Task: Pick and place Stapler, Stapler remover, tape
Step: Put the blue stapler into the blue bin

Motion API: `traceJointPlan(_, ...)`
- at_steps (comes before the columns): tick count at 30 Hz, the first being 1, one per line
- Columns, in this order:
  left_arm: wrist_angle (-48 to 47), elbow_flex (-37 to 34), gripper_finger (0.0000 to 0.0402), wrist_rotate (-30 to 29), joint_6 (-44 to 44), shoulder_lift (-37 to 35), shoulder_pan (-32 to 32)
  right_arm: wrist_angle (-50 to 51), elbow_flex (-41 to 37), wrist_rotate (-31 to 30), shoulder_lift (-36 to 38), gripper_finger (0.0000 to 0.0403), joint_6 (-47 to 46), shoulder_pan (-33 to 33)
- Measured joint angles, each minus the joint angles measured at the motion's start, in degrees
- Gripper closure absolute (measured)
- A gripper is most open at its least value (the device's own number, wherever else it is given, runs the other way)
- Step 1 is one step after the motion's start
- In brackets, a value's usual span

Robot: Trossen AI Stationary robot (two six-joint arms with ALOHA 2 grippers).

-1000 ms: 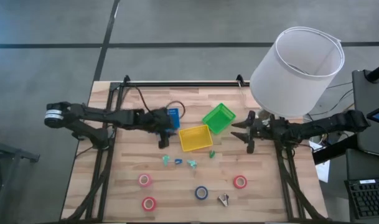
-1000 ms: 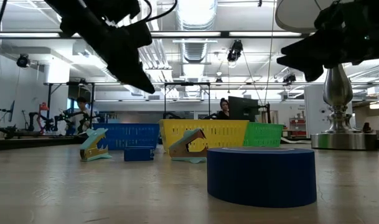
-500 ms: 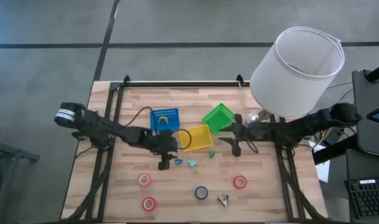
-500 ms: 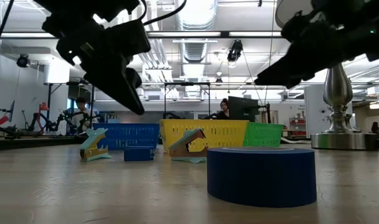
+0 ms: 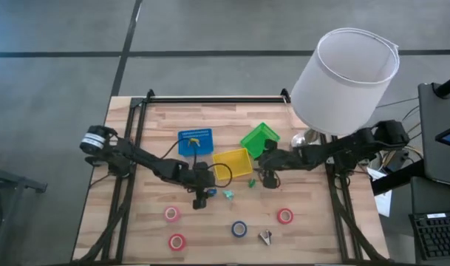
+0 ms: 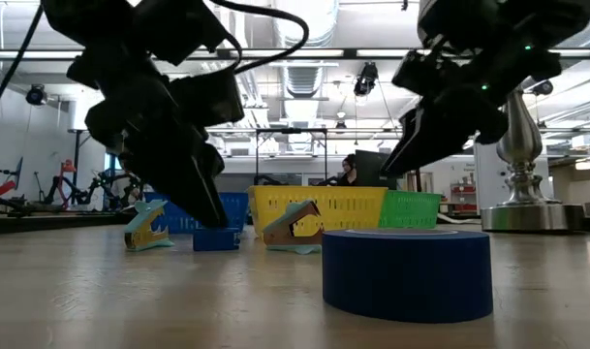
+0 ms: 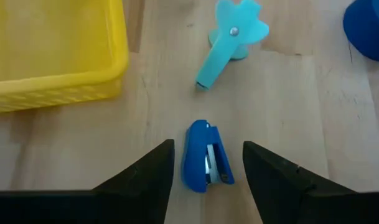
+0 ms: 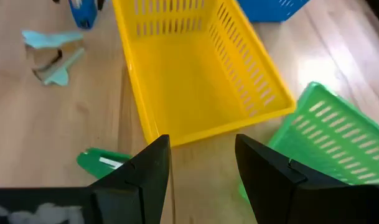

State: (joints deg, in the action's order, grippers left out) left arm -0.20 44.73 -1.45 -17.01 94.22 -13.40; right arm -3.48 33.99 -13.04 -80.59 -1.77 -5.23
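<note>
My left gripper (image 7: pixel 206 163) hangs low over the wooden table (image 5: pixel 151 229), its two dark fingers spread apart with nothing between them yet. Directly between and just ahead of those fingers lies a small blue stapler (image 7: pixel 205 155). Its long axis runs straight out from the wrist, parallel to the fingers, so one finger stands on each long side of it. I judge a straight descent would put the narrow width of the stapler between the pads, with no wrist rotation needed.

Farther ahead of the same gripper, past the stapler's far end, lies a light blue staple remover (image 7: pixel 230 38), angled off to one side and apart from the stapler. The yellow bin (image 7: pixel 52 56) sits ahead and to one side, near but not touching the stapler.

From above, the left arm is plainly the nearer one to this stapler (image 5: pixel 209 193). My right gripper (image 8: pixel 200 163) is also spread open and empty. It hovers at the near corner of the yellow bin (image 8: pixel 195 68), with a small green stapler (image 8: pixel 102 162) just beside one finger and the green bin (image 8: pixel 326 140) on the other side.

The tape rolls lie in front of both grippers, toward the table's front edge: a blue roll (image 5: pixel 239 228) and three pink-red ones (image 5: pixel 284 216). I cannot tell from the level view how high the left fingers sit above the table.
</note>
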Motion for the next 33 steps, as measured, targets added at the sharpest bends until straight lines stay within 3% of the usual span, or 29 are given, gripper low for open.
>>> traceJointPlan(10, 0.37, 0.00, 0.0213, 0.02, -0.14, 2.30, -0.25, 6.10, 5.22, 0.00, -4.79, 0.0223, 2.24, 0.00)
traceJointPlan(22, -0.34, 0.06, 0.0333, -0.74, -0.63, 1.75, -0.29, 16.25, 6.79, 0.00, -0.43, 0.0223, -4.14, -0.15)
traceJointPlan(25, -1.33, 0.48, 0.0334, -0.80, -0.64, 0.28, -0.30, 17.58, 6.73, 1.63, 0.98, 0.0226, -7.14, -0.22)
traceJointPlan(29, -3.51, 0.68, 0.0317, -1.38, -0.64, -1.86, -0.25, 18.16, 6.68, 8.62, 2.38, 0.0233, -8.77, -0.94)
traceJointPlan(33, -7.22, 0.68, 0.0316, -5.17, 1.26, -5.52, -0.20, 17.85, 6.68, 10.33, 2.64, 0.0241, -8.79, -2.52)
